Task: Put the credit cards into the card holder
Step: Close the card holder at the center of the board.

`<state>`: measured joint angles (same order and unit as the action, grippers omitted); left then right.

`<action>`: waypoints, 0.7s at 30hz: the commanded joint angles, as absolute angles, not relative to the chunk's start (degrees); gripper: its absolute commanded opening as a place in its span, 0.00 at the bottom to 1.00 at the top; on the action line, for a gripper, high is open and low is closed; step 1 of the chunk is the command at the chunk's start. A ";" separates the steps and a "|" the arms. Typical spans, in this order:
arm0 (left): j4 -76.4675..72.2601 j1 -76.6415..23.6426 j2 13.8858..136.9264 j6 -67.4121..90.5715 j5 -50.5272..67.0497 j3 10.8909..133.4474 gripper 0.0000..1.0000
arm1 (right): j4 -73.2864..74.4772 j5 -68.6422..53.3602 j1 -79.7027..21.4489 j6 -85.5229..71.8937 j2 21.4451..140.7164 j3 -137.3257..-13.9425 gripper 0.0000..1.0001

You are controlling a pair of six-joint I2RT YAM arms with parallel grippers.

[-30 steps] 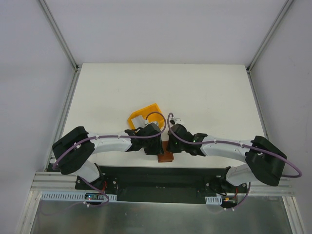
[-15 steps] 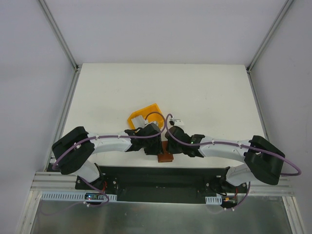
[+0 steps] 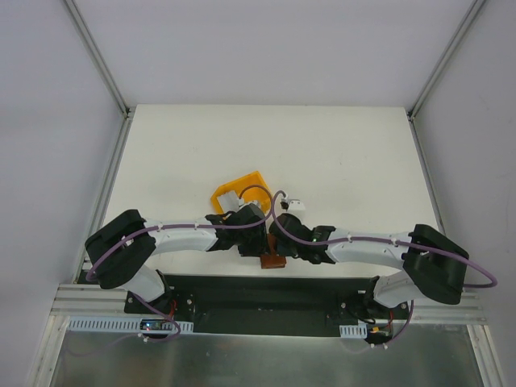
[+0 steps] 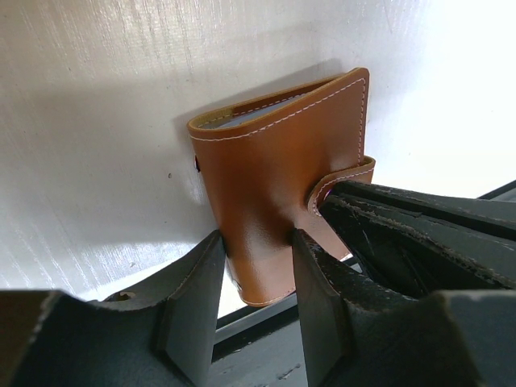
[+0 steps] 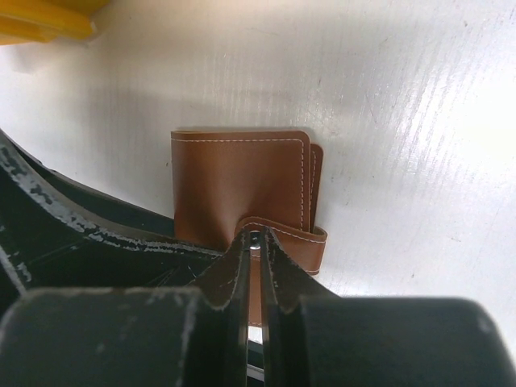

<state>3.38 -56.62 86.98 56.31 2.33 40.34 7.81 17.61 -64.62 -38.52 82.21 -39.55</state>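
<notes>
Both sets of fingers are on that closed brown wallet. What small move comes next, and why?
Probably the right gripper, already pinching the snap tab, pulls it open. The card holder is shut and held by the left gripper, so no card can enter yet.

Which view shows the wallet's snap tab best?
Right wrist: the snap tab of the card holder sits centred, pinched in the right gripper. Left wrist shows it side-on, partly hidden; top view shows only a brown sliver.
</notes>
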 commanded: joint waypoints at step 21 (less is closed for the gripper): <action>8.44 -56.95 88.94 56.08 -1.14 37.35 0.39 | 22.94 13.54 -70.66 -44.03 91.32 -35.95 0.00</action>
